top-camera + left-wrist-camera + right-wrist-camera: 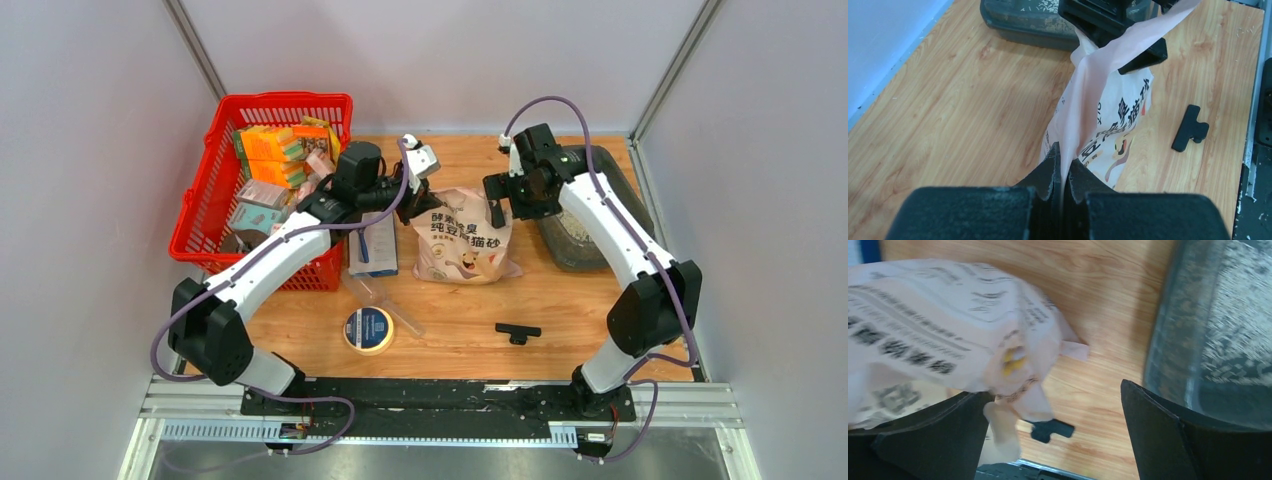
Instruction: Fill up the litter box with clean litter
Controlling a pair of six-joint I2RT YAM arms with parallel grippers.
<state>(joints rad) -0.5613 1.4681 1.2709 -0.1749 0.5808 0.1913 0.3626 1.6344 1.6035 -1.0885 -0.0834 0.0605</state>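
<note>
Over on the far right of the wooden bench (pixel 590 310), our dark grey rounded plastic litter box (pixel 1168 335) has only a thin scatter of pale beige clean litter (pixel 1243 320) in it. Just left of it is the pale pink printed litter bag (pixel 463 245). It looks soft, floppy and probably bottom-heavy, so we'd hold it by the top film. Left jaws are pinched tight on that edge; right jaws gape wide with nothing clamped.

The pink bag (pixel 463 240) carries large dark Chinese characters, apparently "纯豆腐猫砂"; its smaller print is illegible.
</note>
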